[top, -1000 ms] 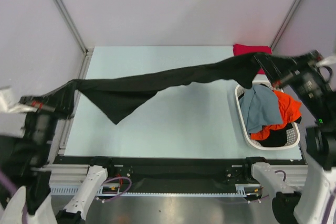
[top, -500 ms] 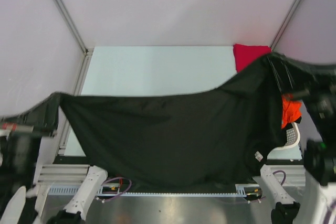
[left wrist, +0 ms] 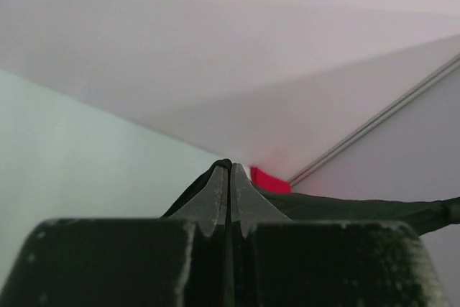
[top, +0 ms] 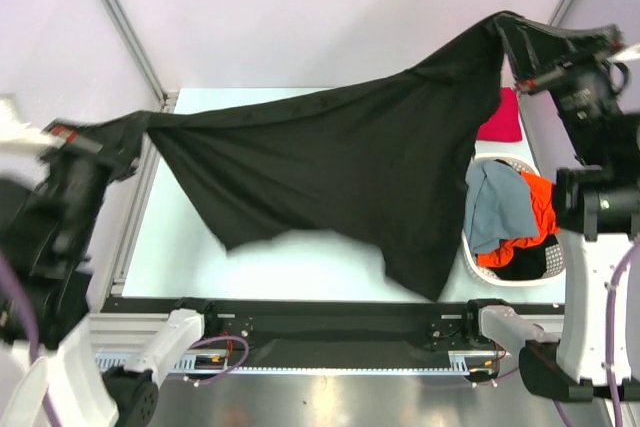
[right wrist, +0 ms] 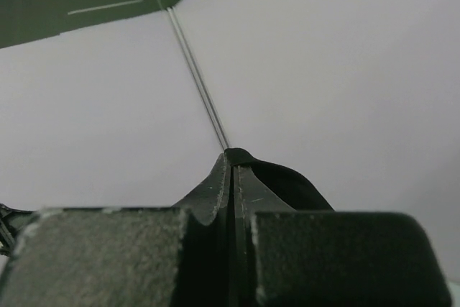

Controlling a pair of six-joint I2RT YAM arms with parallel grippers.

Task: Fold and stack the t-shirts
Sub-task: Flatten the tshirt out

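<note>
"Since both arms are up and spread so wide, what does the overhead view tell you?"

"That they want the large black cloth t-shirt point(top: 340, 177) opened out. The left gripper point(top: 135, 139) is pinched tight on one corner, out past the left edge of the pale green table point(top: 180, 247). The right gripper point(top: 522, 39) is clamped on another corner, high at the far right. So the shirt hangs between them like a sheet. Whether its drooping lower edge touches the table, I can't tell. I'd guess it gets laid flat for folding."

"And the rest?"

"A red cloth t-shirt point(top: 500, 117) lies at the far right corner. An orange cloth t-shirt point(top: 540, 209) and a grey-blue cloth t-shirt point(top: 495, 209) wait in the white perforated plastic basket point(top: 468, 257) at the near right."

"The left wrist view?"

"Fingers point(left wrist: 215, 195) closed hard, with black fabric squeezed between the tips and trailing off rightward. A sliver of red shows beyond."

"And the right wrist?"

"Much the same. The jaws are shut on a black fold with only wall behind, so that arm is likely held high to lift the hem."
</note>
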